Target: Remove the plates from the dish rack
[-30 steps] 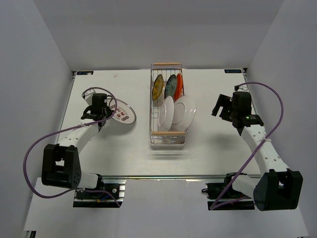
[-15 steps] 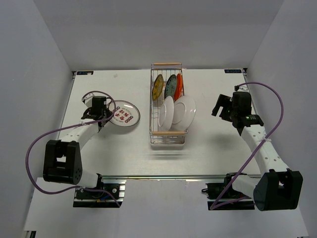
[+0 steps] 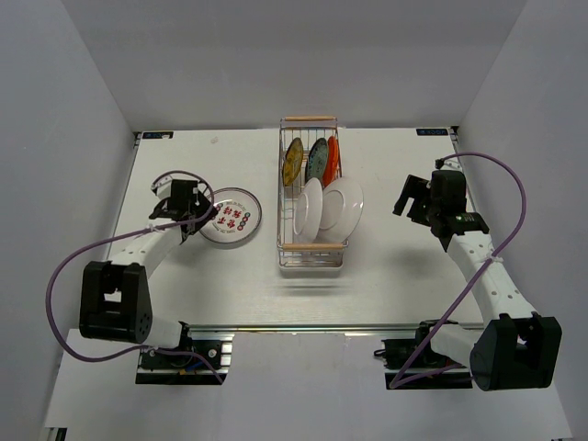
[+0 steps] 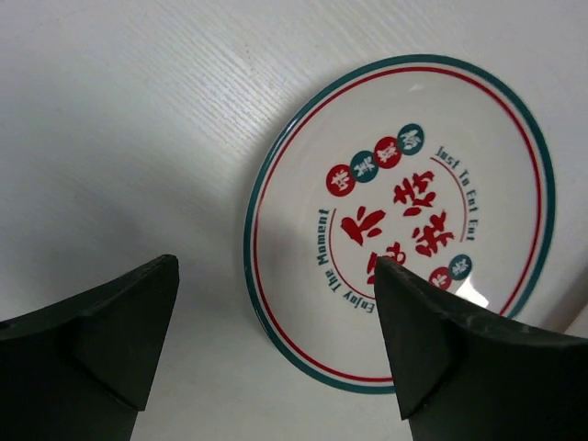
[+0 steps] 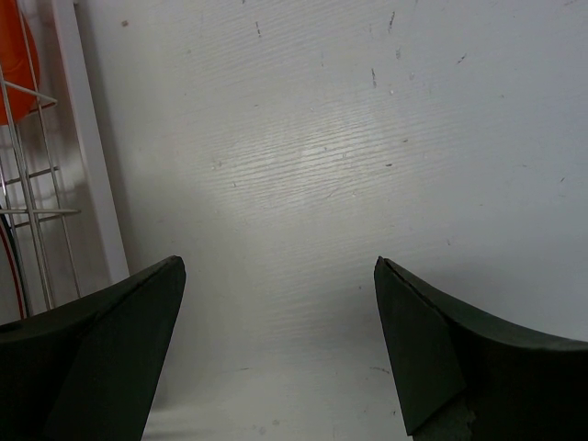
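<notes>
Left gripper (image 4: 276,276) stands wide, empty, over the marked plate (image 4: 404,220) lying flat left of the rack (image 3: 310,260); right gripper (image 5: 276,276) is wide and empty too, over bare table. A low retreat could clip and skid it; clearance is hard to judge.

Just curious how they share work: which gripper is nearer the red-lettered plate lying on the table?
Left. The left gripper is open right beside the plate; the right gripper is far off, beyond the dish rack.
</notes>
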